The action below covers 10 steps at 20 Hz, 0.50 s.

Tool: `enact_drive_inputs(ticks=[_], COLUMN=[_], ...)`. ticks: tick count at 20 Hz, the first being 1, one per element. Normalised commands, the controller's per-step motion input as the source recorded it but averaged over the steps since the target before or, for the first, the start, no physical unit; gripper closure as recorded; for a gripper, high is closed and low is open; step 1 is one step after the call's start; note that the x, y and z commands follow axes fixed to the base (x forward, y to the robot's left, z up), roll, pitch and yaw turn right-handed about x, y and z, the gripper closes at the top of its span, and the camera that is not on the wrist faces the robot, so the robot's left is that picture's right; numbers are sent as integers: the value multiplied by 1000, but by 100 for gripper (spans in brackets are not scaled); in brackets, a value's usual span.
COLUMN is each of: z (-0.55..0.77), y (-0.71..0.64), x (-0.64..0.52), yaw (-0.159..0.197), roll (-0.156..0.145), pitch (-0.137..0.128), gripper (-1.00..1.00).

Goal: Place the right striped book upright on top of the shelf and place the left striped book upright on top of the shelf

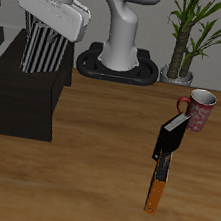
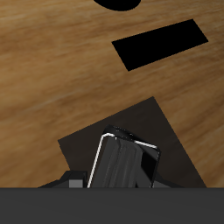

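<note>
Gripper (image 1: 51, 17) pinches right striped book (image 1: 40, 43) upright between fingers, hanging just above shelf (image 1: 24, 94) top, not yet set down. Left striped book (image 1: 161, 169) lies on surface (image 1: 93, 171), well away from fingers, untouched. Both placements remain.

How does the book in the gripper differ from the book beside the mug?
The book in the gripper shows black-and-white stripes; the book beside the mug shows plain black. The first is held over the shelf; the second rests on the table.
</note>
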Motion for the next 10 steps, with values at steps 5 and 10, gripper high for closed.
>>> enact_drive_inputs(ticks=[5, 10], z=[-451, -180], y=[-128, -130], x=[235, -48], yaw=[13, -86], roll=[-3, 11], pitch=[79, 21], gripper=[-100, -100])
